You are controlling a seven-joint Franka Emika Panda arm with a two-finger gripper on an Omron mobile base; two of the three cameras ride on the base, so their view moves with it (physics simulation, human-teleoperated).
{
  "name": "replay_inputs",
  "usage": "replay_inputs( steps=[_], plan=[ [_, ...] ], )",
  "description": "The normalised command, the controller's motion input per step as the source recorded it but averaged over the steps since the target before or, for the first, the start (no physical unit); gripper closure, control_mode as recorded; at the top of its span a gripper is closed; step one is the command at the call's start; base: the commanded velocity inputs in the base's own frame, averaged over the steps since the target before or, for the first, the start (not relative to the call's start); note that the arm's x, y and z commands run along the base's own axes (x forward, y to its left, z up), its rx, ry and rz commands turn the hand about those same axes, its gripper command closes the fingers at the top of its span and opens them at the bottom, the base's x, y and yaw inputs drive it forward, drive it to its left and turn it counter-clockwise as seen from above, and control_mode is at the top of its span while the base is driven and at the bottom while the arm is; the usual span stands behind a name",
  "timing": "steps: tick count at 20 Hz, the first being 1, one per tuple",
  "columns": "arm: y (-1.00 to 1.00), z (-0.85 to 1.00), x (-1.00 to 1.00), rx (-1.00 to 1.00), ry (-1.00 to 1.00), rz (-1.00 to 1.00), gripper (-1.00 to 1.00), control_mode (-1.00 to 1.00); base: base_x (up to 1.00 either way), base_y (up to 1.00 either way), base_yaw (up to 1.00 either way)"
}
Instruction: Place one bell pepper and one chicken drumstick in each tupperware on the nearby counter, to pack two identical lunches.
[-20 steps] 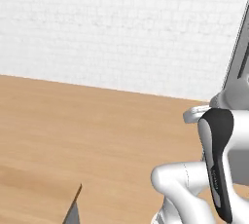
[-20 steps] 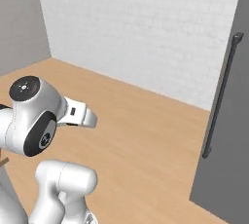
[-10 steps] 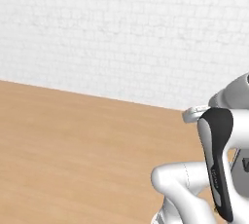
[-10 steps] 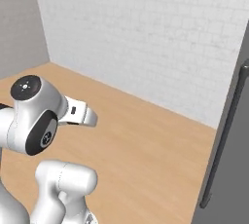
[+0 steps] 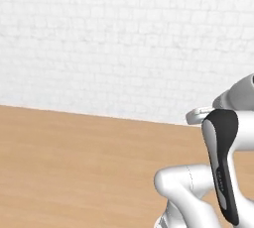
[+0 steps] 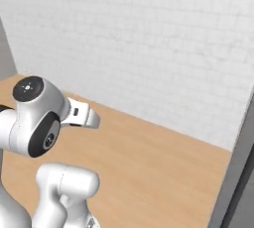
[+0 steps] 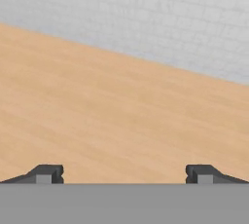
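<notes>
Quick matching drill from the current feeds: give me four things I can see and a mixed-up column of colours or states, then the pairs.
Things:
1. wall
2. floor
3. claw
4. panel

Colours or states:
A. open, nothing between the tips
B. white brick
C. dark grey, at the right edge of the right base view
D. light-brown wood

Pairs: 1-B, 2-D, 3-A, 4-C
</notes>
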Motion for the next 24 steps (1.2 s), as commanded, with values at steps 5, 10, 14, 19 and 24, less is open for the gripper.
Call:
replay_inputs(
  steps=[5, 10, 14, 19, 24],
  plan=[
    [0.0, 0.0, 0.0, 0.0, 0.0, 0.0, -1.0, 1.0, 1.0, 0.72, -0.59],
    [0.0, 0.0, 0.0, 0.0, 0.0, 0.0, -1.0, 1.0, 1.0, 0.63, -0.72],
    [0.0, 0.0, 0.0, 0.0, 0.0, 0.0, -1.0, 1.0, 0.94, 0.66, -0.75],
    [0.0, 0.0, 0.0, 0.0, 0.0, 0.0, -1.0, 1.0, 0.67, 0.53, -0.82],
    [0.0, 0.0, 0.0, 0.0, 0.0, 0.0, -1.0, 1.0, 0.38, 0.37, -0.89]
  ],
)
